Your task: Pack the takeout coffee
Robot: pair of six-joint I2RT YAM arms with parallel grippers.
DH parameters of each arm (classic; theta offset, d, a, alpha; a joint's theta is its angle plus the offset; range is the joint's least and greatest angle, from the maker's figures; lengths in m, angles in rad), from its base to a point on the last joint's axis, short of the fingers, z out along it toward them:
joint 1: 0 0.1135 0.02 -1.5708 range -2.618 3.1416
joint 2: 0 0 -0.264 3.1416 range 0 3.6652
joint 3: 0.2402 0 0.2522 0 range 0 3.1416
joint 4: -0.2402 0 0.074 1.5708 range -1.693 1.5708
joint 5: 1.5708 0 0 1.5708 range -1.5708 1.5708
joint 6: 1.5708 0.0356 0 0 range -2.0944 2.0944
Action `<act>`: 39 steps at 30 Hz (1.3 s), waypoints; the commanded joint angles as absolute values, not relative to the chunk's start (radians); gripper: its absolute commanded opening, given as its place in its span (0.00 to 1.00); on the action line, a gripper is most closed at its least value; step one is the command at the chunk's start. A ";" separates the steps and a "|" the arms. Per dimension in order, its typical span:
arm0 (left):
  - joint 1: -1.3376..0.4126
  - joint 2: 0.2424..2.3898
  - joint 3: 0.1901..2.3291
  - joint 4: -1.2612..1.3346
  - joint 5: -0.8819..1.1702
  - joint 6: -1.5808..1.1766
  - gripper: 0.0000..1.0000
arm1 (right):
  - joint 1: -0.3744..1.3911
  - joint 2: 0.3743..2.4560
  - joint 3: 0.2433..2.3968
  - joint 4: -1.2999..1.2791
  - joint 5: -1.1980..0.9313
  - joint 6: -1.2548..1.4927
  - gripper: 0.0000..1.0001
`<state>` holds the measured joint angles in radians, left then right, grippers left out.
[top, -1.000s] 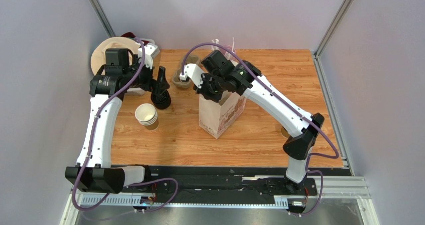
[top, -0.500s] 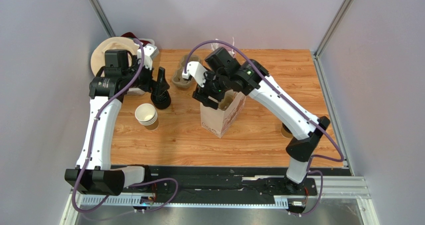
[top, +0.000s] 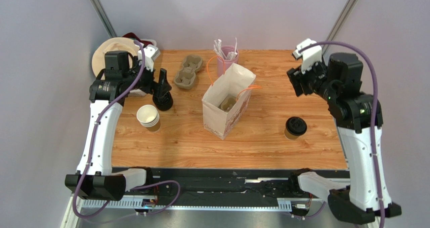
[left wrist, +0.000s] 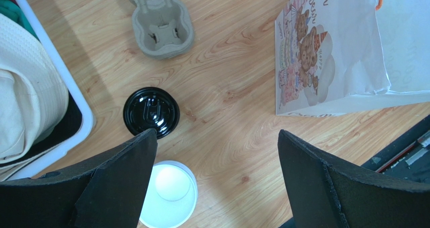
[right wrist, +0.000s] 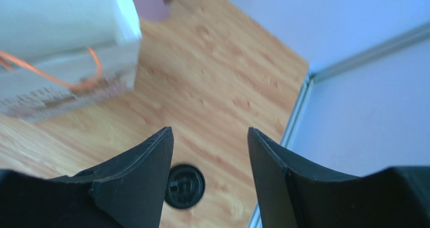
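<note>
Top view: takeout coffee cup (top: 295, 128) stands upright on the table (top: 272, 76), long axis vertical, black lid facing up, well right of the paper bag (top: 227, 107).

Left wrist: left gripper (left wrist: 217, 132) spread wide and empty, with a loose black lid (left wrist: 151, 112) beneath.

Right wrist: right gripper (right wrist: 209, 129) parted, holding nothing, with the lidded cup below.
</note>
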<state>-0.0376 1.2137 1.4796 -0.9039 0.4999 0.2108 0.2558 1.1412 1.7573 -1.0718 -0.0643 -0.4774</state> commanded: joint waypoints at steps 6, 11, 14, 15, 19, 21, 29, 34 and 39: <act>-0.031 1.189 1.476 -0.876 0.512 0.198 0.98 | 0.014 1.011 1.234 -1.158 -0.163 -0.627 0.56; -0.031 1.192 1.473 -0.874 0.508 0.196 0.98 | 0.014 0.991 1.065 -1.059 -0.219 -0.598 0.52; -0.031 1.192 1.473 -0.873 0.503 0.198 0.98 | 0.012 1.020 1.016 -1.010 -0.227 -0.588 0.51; -0.031 1.192 1.473 -0.874 0.503 0.196 0.98 | 0.012 1.031 1.009 -1.006 -0.226 -0.586 0.50; -0.031 1.190 1.470 -0.873 0.500 0.198 0.98 | 0.014 1.087 0.974 -0.970 -0.175 -0.584 0.49; -0.031 1.196 1.470 -0.871 0.505 0.198 0.98 | 0.012 1.097 0.954 -0.950 -0.166 -0.583 0.48; -0.031 1.203 1.465 -0.868 0.512 0.198 0.98 | 0.012 1.127 0.937 -0.908 -0.146 -0.569 0.37; -0.031 1.204 1.465 -0.868 0.512 0.196 0.99 | 0.012 1.128 0.928 -0.917 -0.155 -0.568 0.33; -0.031 1.210 1.466 -0.868 0.512 0.195 0.99 | 0.012 1.106 0.919 -0.936 -0.141 -0.577 0.33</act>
<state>-0.0376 1.2140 1.4670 -0.8925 0.4965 0.2073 0.0143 1.1297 0.9260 -0.9504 -0.1574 -0.5770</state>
